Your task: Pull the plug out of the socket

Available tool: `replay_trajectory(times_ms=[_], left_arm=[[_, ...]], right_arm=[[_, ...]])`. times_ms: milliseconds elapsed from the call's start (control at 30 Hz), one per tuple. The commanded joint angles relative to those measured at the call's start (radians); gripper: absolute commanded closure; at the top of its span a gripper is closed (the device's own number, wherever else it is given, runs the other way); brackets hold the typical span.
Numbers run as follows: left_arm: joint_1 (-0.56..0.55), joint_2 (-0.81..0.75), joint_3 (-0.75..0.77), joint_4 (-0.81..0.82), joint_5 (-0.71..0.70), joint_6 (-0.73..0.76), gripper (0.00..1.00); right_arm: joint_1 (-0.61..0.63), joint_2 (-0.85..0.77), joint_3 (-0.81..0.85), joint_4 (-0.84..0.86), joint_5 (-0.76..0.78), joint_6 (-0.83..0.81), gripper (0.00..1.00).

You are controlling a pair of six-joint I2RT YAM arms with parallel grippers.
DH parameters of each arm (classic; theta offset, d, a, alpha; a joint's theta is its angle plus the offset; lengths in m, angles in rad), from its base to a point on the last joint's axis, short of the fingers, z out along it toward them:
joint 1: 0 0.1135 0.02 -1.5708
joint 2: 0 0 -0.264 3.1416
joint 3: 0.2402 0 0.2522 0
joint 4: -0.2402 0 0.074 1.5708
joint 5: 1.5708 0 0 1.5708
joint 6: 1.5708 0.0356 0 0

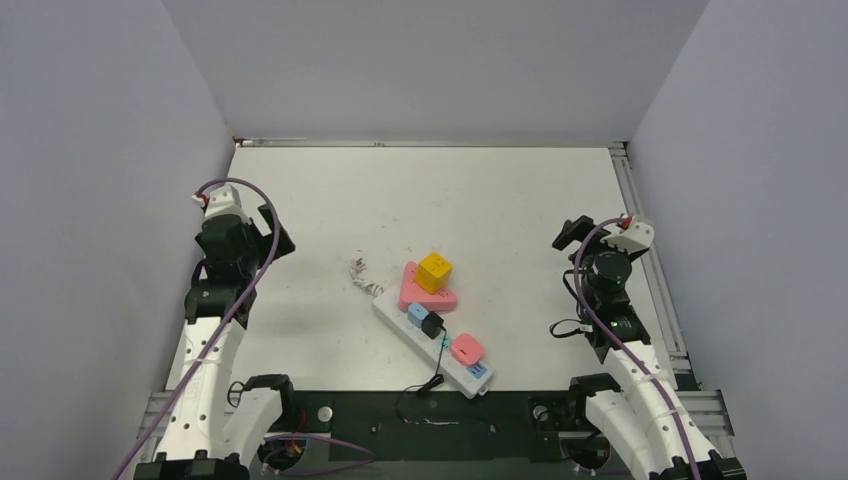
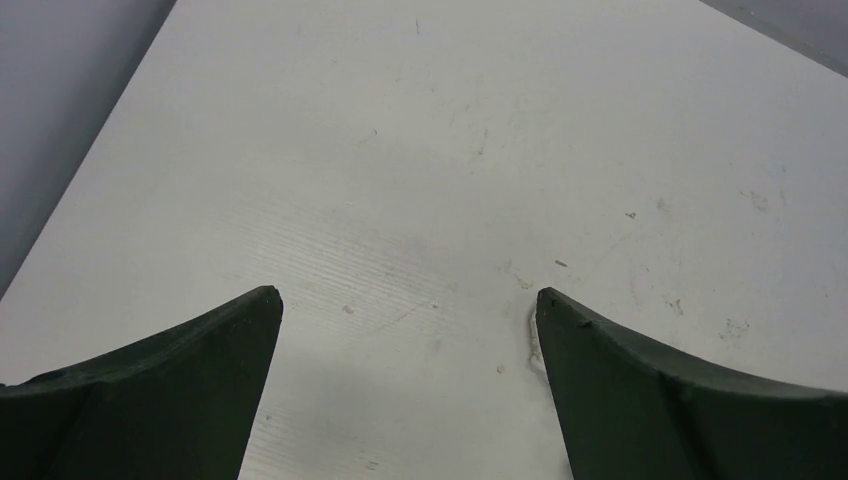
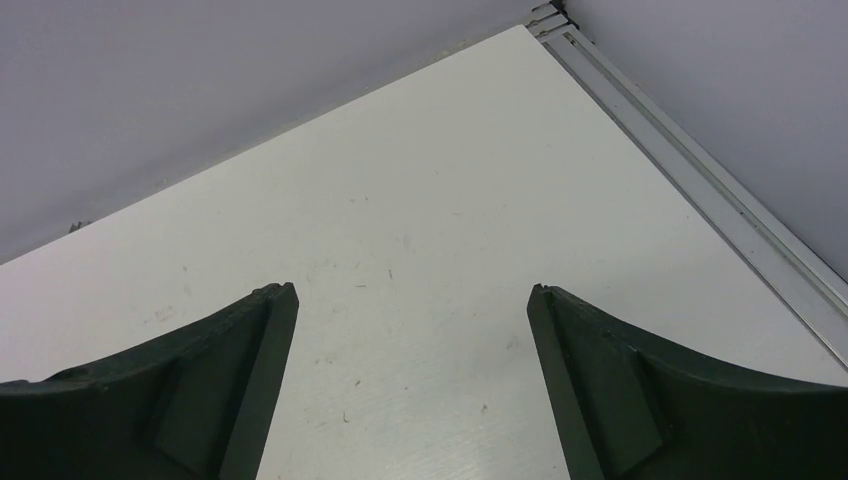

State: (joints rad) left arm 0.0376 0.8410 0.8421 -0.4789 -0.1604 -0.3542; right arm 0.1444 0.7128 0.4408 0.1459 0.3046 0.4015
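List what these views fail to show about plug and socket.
- Plug: too small in the top view to tell how deep it sits in the socket.
- Whether yellow block and pink piece rest on the socket or beside it: unclear, top view.
- Both wrist views: socket out of frame, only table.

Glossy white shells clad the long links of the left arm point(image 1: 200, 370) and the right arm point(image 1: 640, 400); black cylindrical joints sit between them; a thin purple cable point(image 1: 250, 285) loops along each; the left claw point(image 2: 410, 300) and right claw point(image 3: 412, 290) carry matte, dark, wedge-shaped fingers point(image 2: 150, 390) with curved inner edges.
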Motion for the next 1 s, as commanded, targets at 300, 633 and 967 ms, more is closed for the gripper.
replay_trajectory(times_ms=[300,633,967], left_arm=[[0.018,-0.045,0.006,0.02,0.017,0.03,0.04],[-0.067,-0.036,-0.08,0.139,0.313,0.035,0.04],[-0.245,0.308,0.011,0.292,0.574,-0.151,0.03]], right_arm=[[-0.003,-0.015,-0.001,0.045,-0.003,0.005,0.1],[0.001,0.175,0.032,0.114,-0.326,-0.076,0.08],[0.243,0.537,0.243,0.107,-0.761,-0.127,0.1]])
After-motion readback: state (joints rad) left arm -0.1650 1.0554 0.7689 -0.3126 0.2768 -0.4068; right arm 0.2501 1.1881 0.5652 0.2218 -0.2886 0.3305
